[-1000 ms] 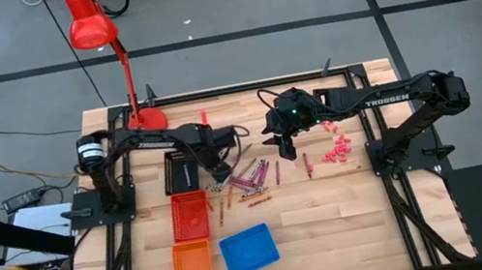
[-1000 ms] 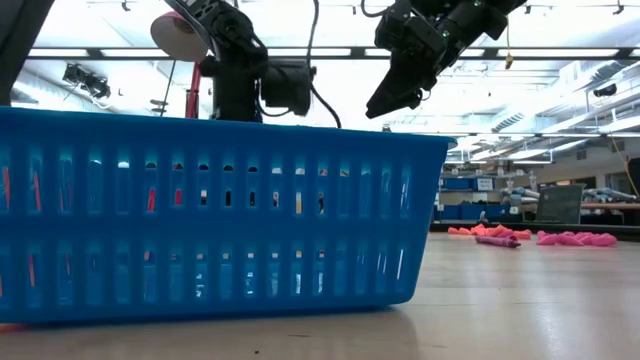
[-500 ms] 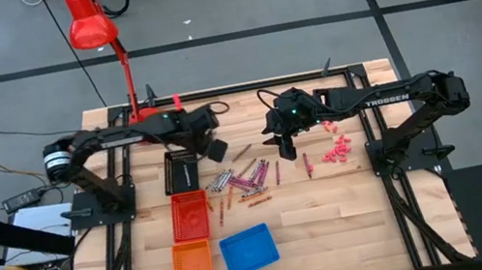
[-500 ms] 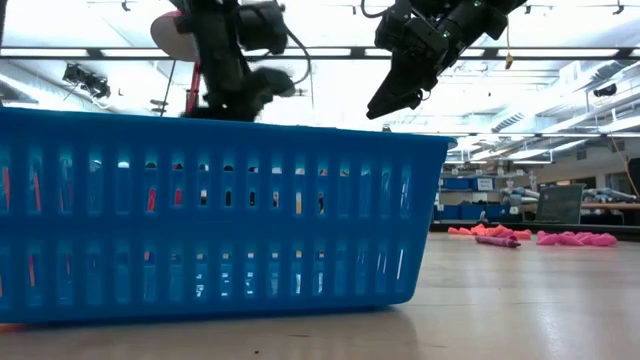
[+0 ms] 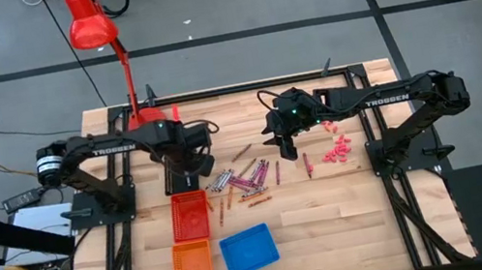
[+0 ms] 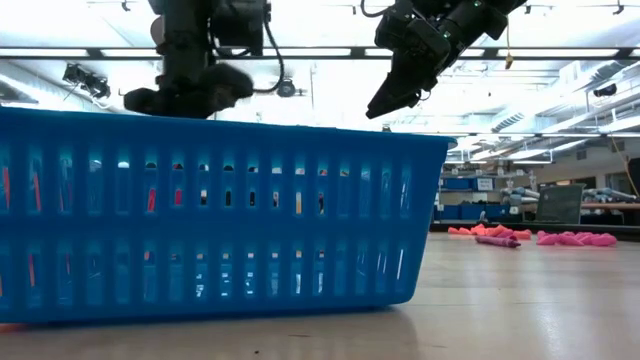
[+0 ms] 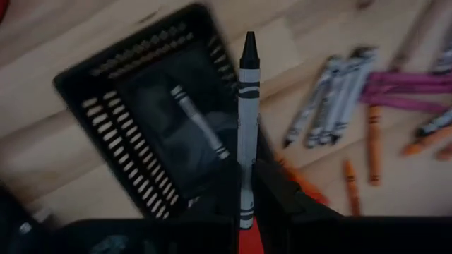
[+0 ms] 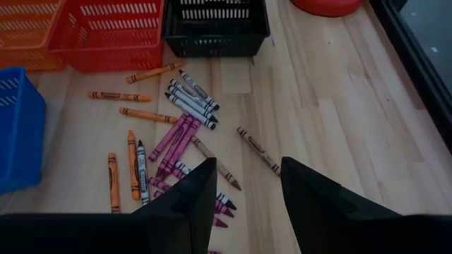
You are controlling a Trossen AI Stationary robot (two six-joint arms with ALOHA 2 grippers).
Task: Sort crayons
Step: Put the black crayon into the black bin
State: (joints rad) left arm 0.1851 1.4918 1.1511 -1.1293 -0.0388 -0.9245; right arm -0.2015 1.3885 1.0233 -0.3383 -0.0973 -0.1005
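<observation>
My left gripper point(image 5: 189, 163) points down over the black basket point(image 5: 179, 173), shut on a grey crayon with a black tip point(image 7: 247, 120). Another grey crayon point(image 7: 201, 127) lies on the basket's floor. Loose crayons point(image 5: 246, 178) in magenta, grey, orange and brown lie flat on the wood between the arms, also seen in the right wrist view point(image 8: 176, 141). My right gripper point(image 5: 283, 152) hangs open above the table, just right of the pile, its fingers point(image 8: 191, 197) holding nothing. In the low view both grippers point(image 6: 190, 95) point(image 6: 385, 100) show above the blue basket's rim. My left gripper pinches the grey crayon between its two fingers at the blunt end point(image 7: 244, 212). The fingers come from above, pointing down. The rest of the crayon sticks out past them, its black tip point(image 7: 249, 46) free. It is lifted clear, above the black basket.
A red basket point(image 5: 190, 215), an orange basket point(image 5: 194, 267) and a blue basket point(image 5: 248, 249) stand near the front left. Pink chunky bits point(image 5: 337, 150) lie right of the pile. A red desk lamp point(image 5: 92, 27) stands at the far left.
My left gripper has risen from the left edge of the crayon pile and gone toward the table's left, over the black basket, rolling its wrist on the way. The grey crayon has come up with it, clear of the table.
</observation>
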